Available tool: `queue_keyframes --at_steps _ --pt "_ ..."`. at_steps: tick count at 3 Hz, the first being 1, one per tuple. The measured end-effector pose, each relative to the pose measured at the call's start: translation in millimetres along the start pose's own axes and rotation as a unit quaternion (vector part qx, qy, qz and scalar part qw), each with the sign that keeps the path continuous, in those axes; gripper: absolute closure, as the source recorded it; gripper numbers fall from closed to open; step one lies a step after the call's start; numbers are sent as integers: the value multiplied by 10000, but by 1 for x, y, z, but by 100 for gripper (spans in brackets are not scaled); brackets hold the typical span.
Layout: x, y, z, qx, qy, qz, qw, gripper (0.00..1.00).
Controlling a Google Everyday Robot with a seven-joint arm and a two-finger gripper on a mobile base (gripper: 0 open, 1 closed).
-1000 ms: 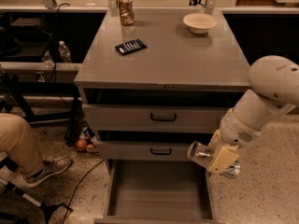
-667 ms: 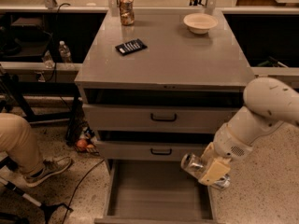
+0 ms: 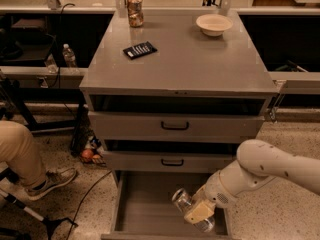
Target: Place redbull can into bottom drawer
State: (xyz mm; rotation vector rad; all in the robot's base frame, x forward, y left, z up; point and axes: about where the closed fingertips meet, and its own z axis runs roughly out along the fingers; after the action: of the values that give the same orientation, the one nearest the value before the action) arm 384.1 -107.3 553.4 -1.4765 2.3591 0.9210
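The bottom drawer point(image 3: 145, 209) is pulled open below the two upper drawers, its grey floor bare on the left. My gripper point(image 3: 196, 215) hangs low inside its right half, shut on the redbull can point(image 3: 183, 202). The shiny silver can lies tilted, its top end pointing up and left, just above the drawer floor. The white arm point(image 3: 265, 169) reaches in from the right.
A bronze can point(image 3: 134, 10), a black flat object point(image 3: 140, 50) and a white bowl point(image 3: 214, 24) sit on the cabinet top point(image 3: 200, 64). A person's leg and shoe point(image 3: 30, 169) are at the left. Cables and small items point(image 3: 90, 154) lie on the floor beside the cabinet.
My gripper has moved down and left with the can, from beside the middle drawer's front into the open bottom drawer.
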Motion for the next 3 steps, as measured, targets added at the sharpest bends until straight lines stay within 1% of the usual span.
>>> queue_keyframes --at_steps 1,2,3 --pt "-6 -20 2 371 -148 17 9992 100" --pt "-7 -20 2 374 -147 8 9992 100" --pt "-3 -21 10 337 -260 83 9991 100"
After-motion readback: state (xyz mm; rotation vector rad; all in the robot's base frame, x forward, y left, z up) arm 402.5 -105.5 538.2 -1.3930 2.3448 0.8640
